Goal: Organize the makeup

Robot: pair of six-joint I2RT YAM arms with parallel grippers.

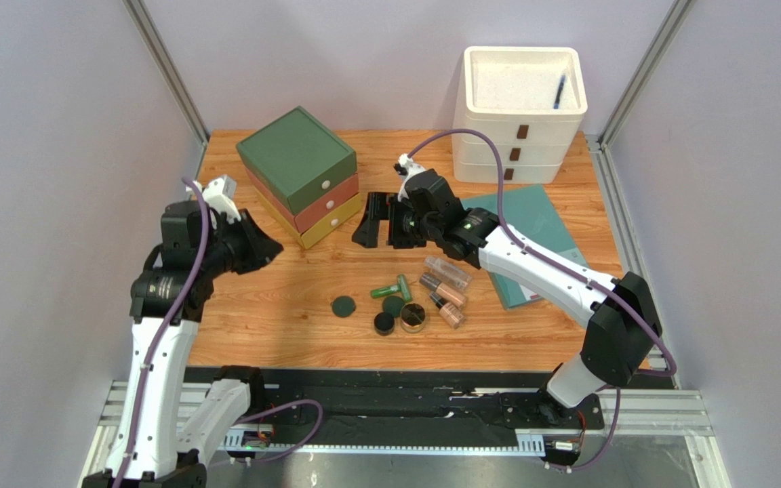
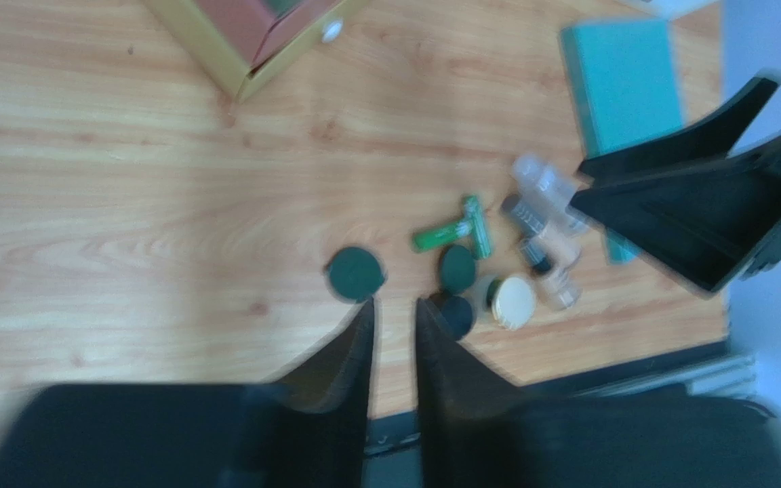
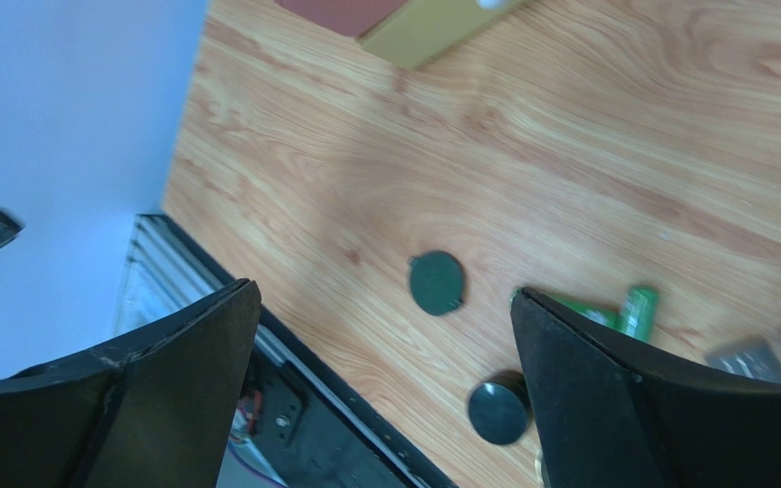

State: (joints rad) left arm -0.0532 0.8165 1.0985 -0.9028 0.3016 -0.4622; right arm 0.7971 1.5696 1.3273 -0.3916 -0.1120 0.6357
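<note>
My left pincer (image 2: 395,307) is nearly closed and my right pincer (image 3: 384,295) gapes, both empty; the flat dark-green round compact (image 1: 343,306) looks light, slick: pinch its edges.

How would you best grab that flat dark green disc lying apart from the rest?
Probably from straight above, pinching the dark green disc across its round edge: it lies flat and low, with nothing touching its sides.

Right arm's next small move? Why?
Probably lower the right gripper toward the lone dark green compact: its jaws stand wide open and empty, and the compact sits apart from the other makeup, nearly centred between them in the wrist view.
</note>
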